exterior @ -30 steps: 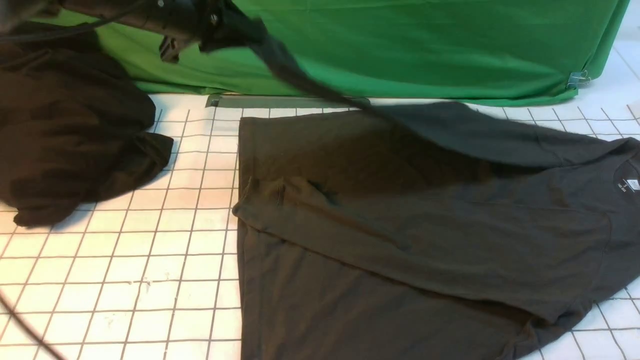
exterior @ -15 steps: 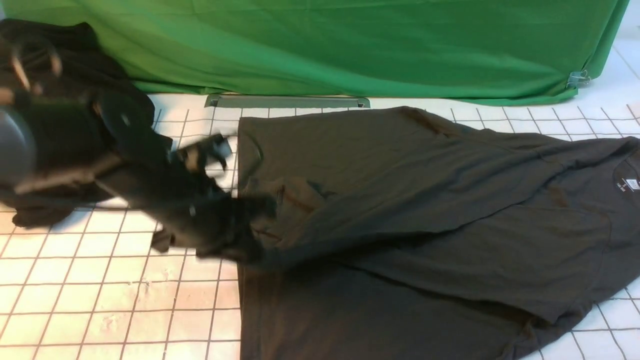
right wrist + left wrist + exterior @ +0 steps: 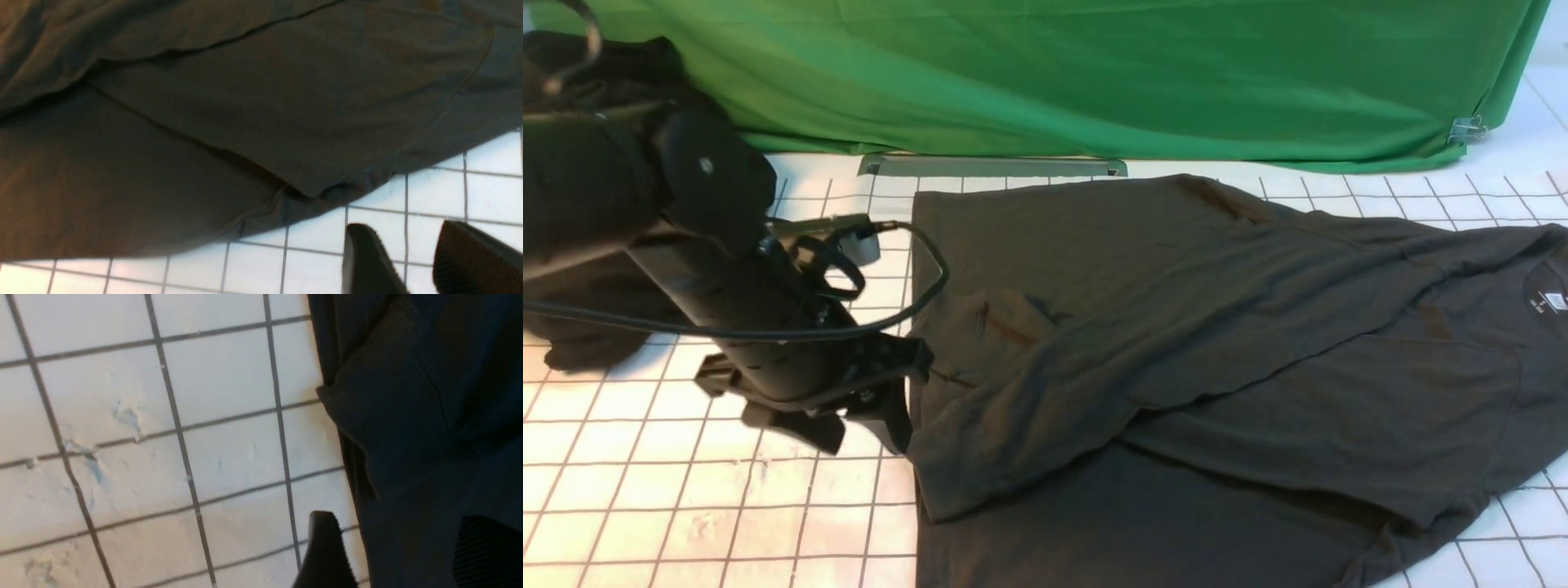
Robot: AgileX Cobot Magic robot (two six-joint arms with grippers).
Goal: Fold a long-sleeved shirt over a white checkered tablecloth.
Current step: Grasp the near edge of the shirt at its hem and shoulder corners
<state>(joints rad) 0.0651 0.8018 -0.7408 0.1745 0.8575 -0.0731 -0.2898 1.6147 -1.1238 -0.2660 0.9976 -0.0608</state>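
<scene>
with the long-sleeved shirt [image 3: 1217, 343] lying flat on the white checkered tablecloth [image 3: 686, 506], both sleeves [image 3: 1013, 425] laid across its body, our left jaws released at its edge and our right jaws empty and apart nearby, we should pinch both layers squarely for the next fold.

backdrop: green cloth [image 3: 1094, 73], wrinkled, across the far side
corner: metal clip [image 3: 1467, 128] on its lower right
base: grey strip [image 3: 992, 166] lying just before it
light: bright
</scene>
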